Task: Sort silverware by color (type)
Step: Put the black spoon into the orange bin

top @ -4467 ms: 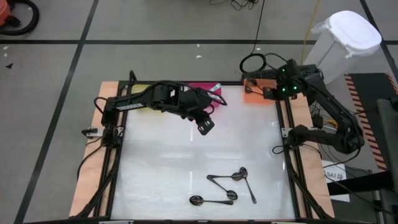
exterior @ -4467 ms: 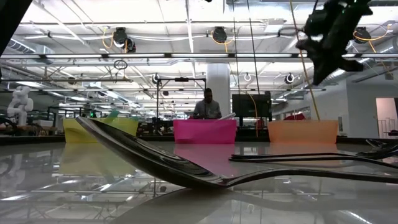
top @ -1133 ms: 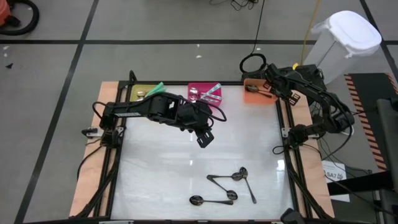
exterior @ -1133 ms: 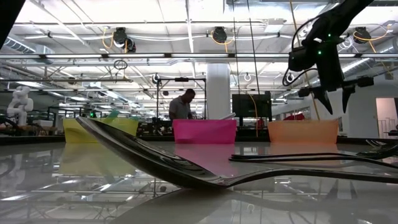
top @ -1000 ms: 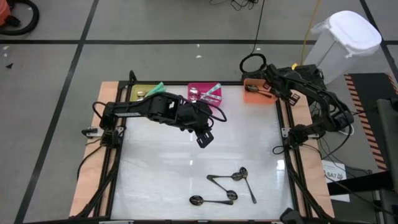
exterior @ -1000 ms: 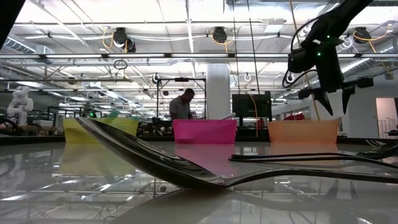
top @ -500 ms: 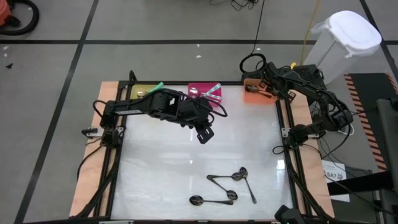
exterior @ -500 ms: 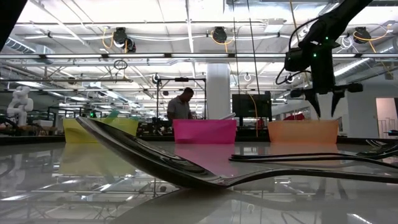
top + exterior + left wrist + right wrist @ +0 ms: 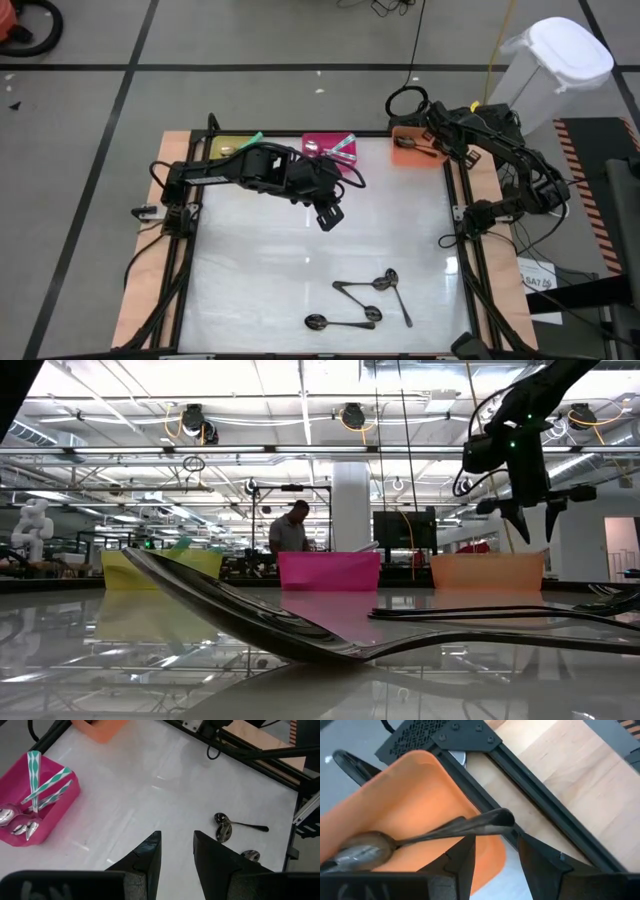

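Four dark spoons (image 9: 365, 300) lie on the near bench (image 9: 250, 270). The left pincer (image 9: 328, 214) hovers mid-bench, narrowly parted, empty. Farther back, the pink bin (image 9: 35, 807) holds teal-handled spoons (image 9: 47, 785). The right pincer (image 9: 495, 847), parted and empty, hangs over the orange bin (image 9: 415, 805) holding dark spoons (image 9: 420, 837).

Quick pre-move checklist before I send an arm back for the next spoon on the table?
1. Right pincer empty and open above the orange bin: ok.
2. Dark spoons lying in the orange bin, one handle resting over its rim: ok.
3. Left pincer open, holding nothing, above bare table: ok.
4. Loose spoons on the table, in plain sight: ok.
5. Those spoons separated enough for a clean single pick: not ok, several touch or cross.
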Controlling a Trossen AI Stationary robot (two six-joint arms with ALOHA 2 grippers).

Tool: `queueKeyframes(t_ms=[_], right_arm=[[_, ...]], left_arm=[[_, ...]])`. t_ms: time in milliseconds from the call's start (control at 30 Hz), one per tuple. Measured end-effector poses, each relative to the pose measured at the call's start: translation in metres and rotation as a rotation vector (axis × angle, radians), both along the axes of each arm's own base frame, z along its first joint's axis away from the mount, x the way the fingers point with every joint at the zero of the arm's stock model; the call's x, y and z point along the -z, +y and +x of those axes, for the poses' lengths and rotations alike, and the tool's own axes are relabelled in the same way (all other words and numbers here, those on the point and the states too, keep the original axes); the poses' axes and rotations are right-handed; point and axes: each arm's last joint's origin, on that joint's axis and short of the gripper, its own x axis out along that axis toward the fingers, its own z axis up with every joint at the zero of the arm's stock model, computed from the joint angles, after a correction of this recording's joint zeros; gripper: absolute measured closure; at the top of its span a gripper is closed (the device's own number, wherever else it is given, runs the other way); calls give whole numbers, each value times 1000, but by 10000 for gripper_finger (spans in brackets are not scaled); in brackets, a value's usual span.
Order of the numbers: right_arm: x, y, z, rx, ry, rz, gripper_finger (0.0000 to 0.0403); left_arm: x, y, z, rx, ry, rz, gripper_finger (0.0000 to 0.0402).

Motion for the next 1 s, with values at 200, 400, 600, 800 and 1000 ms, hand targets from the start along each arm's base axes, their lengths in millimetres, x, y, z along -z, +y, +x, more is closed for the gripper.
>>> queueKeyframes(t_ms=[200,400,600,800,1000], right_arm=[[0,0,-1,56,8,-24,261],[-7,9,-5,57,48,-30,264],[-24,24,-15,65,167,-114,295],[-20,23,-15,17,213,-55,342],[-11,19,-11,35,178,-1,376]], left_arm=[[0,0,0,0,0,0,289],[0,-1,0,2,0,-1,289],[0,-1,0,15,3,10,288],[0,0,0,41,8,34,288],[0,0,0,58,11,48,289]])
